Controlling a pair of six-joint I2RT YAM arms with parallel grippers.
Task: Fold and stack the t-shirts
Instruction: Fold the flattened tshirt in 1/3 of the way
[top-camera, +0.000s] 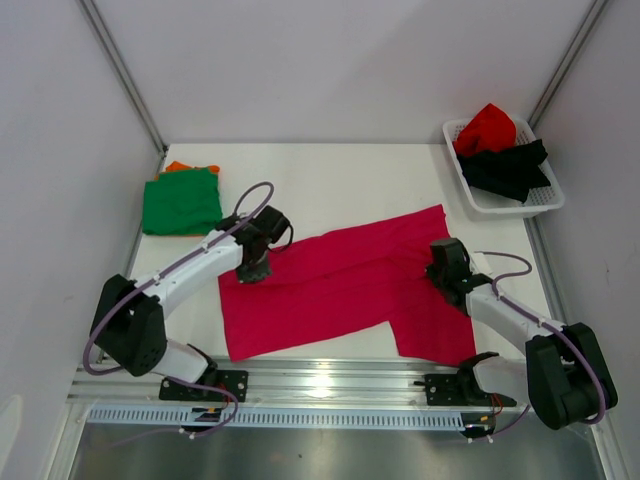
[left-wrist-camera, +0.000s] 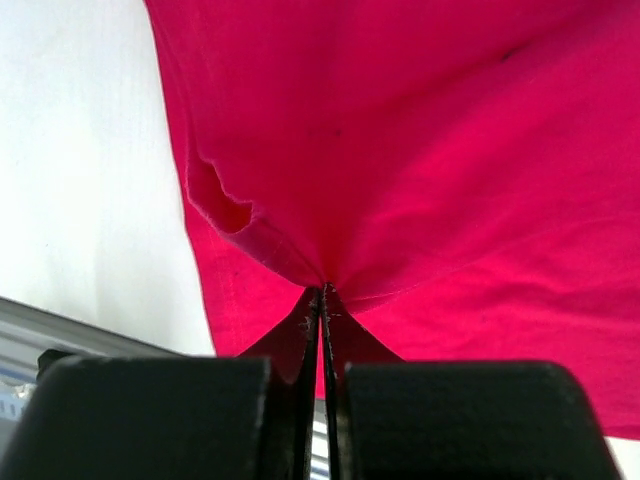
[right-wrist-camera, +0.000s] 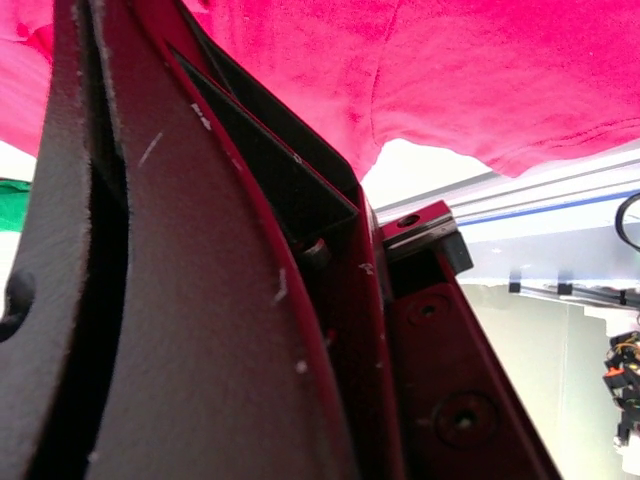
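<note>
A magenta-pink t-shirt (top-camera: 340, 290) lies spread across the middle of the table. My left gripper (top-camera: 253, 272) stands over its upper left edge, shut, and the left wrist view shows the cloth (left-wrist-camera: 450, 150) bunched into the closed tips of that gripper (left-wrist-camera: 322, 292). My right gripper (top-camera: 438, 268) sits on the shirt's right part with creases running to it. Its fingers (right-wrist-camera: 200, 280) are pressed together and run up into the raised cloth (right-wrist-camera: 480, 80). A folded green t-shirt (top-camera: 181, 203) lies at the far left on an orange one (top-camera: 178, 166).
A white lattice basket (top-camera: 500, 205) at the far right holds a red t-shirt (top-camera: 487, 128) and a black one (top-camera: 510, 168). A metal rail (top-camera: 330, 375) with both arm bases runs along the near edge. White walls close in the table at the back and on both sides.
</note>
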